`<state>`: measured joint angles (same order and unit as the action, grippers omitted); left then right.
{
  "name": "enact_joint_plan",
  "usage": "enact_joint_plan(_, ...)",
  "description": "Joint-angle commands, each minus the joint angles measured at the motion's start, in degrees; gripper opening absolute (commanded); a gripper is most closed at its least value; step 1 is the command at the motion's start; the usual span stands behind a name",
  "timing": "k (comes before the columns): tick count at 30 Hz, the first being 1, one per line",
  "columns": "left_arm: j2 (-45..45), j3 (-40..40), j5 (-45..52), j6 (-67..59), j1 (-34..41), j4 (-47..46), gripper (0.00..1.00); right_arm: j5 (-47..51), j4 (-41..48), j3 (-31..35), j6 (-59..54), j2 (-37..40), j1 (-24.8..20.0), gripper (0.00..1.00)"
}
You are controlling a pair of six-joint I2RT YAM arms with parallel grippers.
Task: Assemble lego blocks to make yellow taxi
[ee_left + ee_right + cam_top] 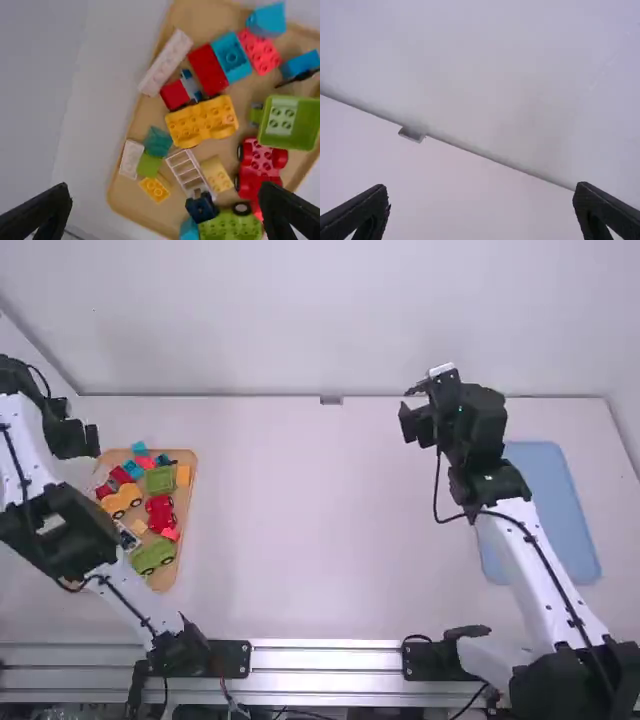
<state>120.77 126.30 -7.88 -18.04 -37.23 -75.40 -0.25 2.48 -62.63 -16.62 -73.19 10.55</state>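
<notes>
My left gripper [88, 438] is at the upper left of the tray in the high view; in the left wrist view the left gripper [167, 212] is open above the blocks, nothing between its fingertips. A yellow car base [122, 500] lies in the tray and appears as a yellow wheeled block [202, 121] in the left wrist view. Smaller yellow blocks [216, 174] lie near it, one beside a green block [149, 165]. My right gripper [412, 410] is raised over the table's right half; in the right wrist view the right gripper [481, 202] stands open and holds nothing.
The wooden tray [184, 530] also holds red cars [260, 167], green vehicle pieces [287, 122], a white block [166, 62] and several blue blocks. A blue mat [550, 505] lies at the right, partly behind the right arm. A wall rises along the table's far edge.
</notes>
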Motion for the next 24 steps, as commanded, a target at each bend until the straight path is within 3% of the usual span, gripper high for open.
enact_joint_plan(1,5.2,4.0,0.2,-6.5,0.2,-1.4,0.99,0.1,-0.1,-2.2,0.6,-0.3,0.4,0.98)
enact_joint_plan(11,19.7,2.7,-0.5,-31.8,0.5,-1.9,0.99,0.1,0.2,-2.2,1.4,-0.3,0.4,0.98)
enact_joint_plan(19,20.0,-4.0,-0.5,-44.4,0.5,2.2,0.99,0.1,0.3,-2.2,1.4,-0.3,1.3,0.98)
enact_joint_plan(24,20.0,-4.5,-0.5,-45.9,0.1,2.7,0.98,0.1,-0.5,-2.2,1.3,-0.3,2.7,0.98)
